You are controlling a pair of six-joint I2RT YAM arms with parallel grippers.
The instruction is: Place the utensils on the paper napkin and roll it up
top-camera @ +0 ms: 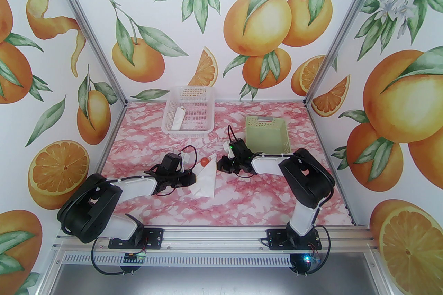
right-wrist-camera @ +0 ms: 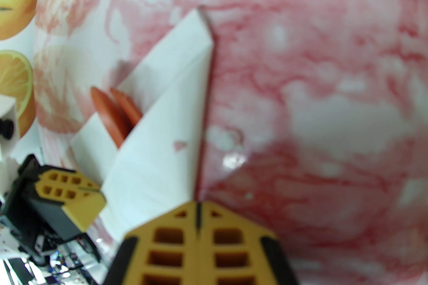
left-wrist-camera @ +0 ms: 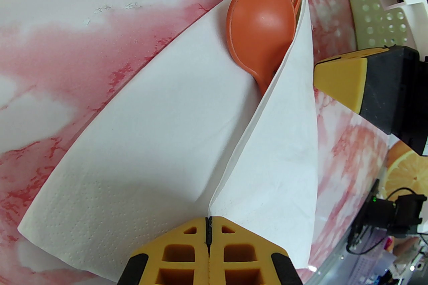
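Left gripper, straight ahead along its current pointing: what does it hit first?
The paper napkin. The shut left gripper sits right at its folded edge, and the tips may be touching it; depth is unclear. Further along that line lies the red-orange spoon, tucked in the fold.

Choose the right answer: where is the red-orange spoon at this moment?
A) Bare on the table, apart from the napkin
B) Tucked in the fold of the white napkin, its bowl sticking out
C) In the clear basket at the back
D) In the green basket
B: the spoon lies inside the fold of the napkin, with its round bowl sticking out at the open end.
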